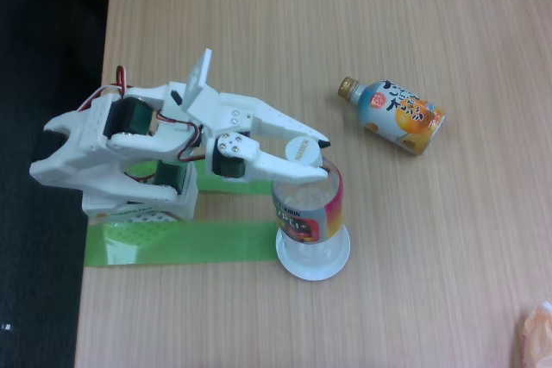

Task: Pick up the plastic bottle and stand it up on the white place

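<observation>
In the fixed view the white arm reaches from its base at the left side of the wooden table (448, 239) toward the right, and its pincer (321, 159) is at the top of the plastic bottle (307, 213). The bottle stands upright directly under the pincer, with its bottom on the white place (314, 266), a small round disc whose rim shows around the bottle base, below the pincer in the picture. The upper finger, white with a dark tip, lies over the far side of the bottle top, and the lower finger lies across its near side, so the bottle neck is between the two fingers; they seem to pinch it, and the cap shows between them, but real contact cannot be confirmed with certainty. The yellow, orange and pink label with dark letters is turned to the camera, just below the fingers. To the left of the disc, under the arm, a strip of green tape (177, 243) lies flat on the table and touches the disc edge. To the upper right of the pincer, well apart from it, a shorter blue-and-orange bottle (398, 115) with a gold cap lies on its side.
</observation>
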Robot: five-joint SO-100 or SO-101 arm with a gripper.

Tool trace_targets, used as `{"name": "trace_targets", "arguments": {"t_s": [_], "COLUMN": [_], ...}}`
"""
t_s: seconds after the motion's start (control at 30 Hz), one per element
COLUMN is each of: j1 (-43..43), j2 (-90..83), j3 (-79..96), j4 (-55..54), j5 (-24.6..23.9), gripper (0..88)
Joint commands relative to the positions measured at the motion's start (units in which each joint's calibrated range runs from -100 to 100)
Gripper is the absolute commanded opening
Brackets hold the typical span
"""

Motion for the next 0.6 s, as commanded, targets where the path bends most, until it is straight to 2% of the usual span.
{"name": "trace_targets", "arguments": {"t_s": [0.0, 0.57], "j1": [-0.15, -2.67], "j2": [-0.2, -0.2], "j3": [-0.16, 1.01], "j4": [-0.84, -0.5], "j5": [0.33, 0.38], "gripper": [3.5, 3.7]}}
